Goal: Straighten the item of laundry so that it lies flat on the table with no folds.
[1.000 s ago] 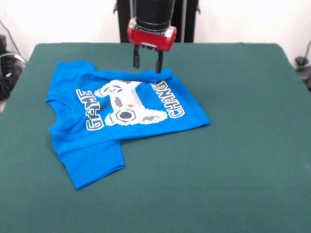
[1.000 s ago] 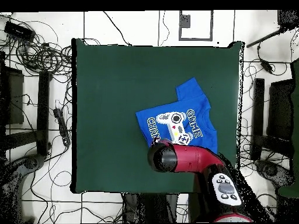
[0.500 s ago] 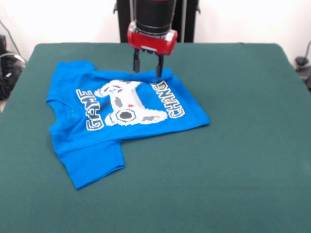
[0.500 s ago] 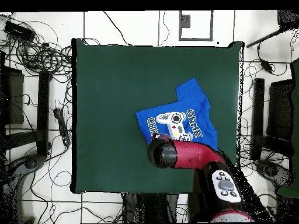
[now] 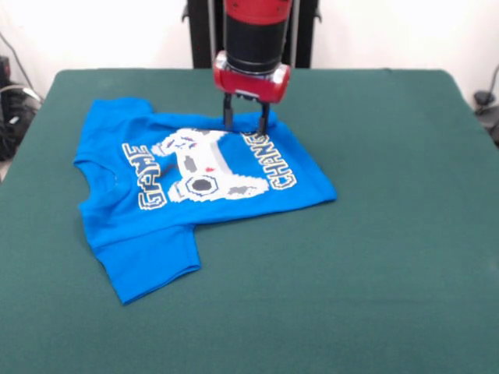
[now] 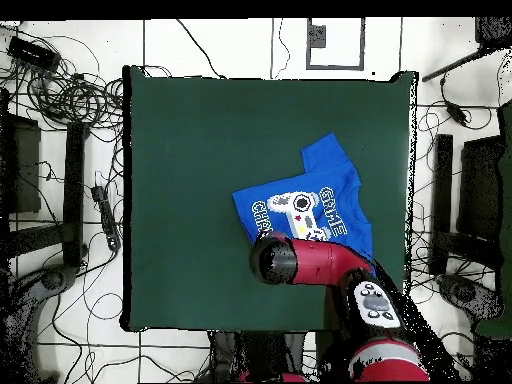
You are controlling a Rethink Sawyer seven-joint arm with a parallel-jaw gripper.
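Laundry first: in the front view the blue T-shirt (image 5: 195, 187) lies on the green table (image 5: 390, 234), left of centre, print up. Its collar faces the picture's left and its hem the right, so the long axis runs roughly left to right, tilted a little with the hem end farther from you. The far edge, next to the robot, looks doubled under, and only the near sleeve shows spread out. The gripper (image 5: 246, 125) stands right at that far edge with its two fingers set wide apart and the tips at the cloth; you cannot tell from here whether fabric is caught between them.

Watch for two things. If the tips pinch both layers of the fold, pulling would likely drag the whole shirt instead of opening it. If they catch only a sliver, the cloth may slip out partway and leave a fresh crease.

From overhead, the arm (image 6: 310, 262) covers the shirt's edge nearest the robot, so the gripper is hidden. Here the shirt (image 6: 310, 200) sits right of centre, with the collar end near the table's right edge. A pull that way could carry cloth over the rim.
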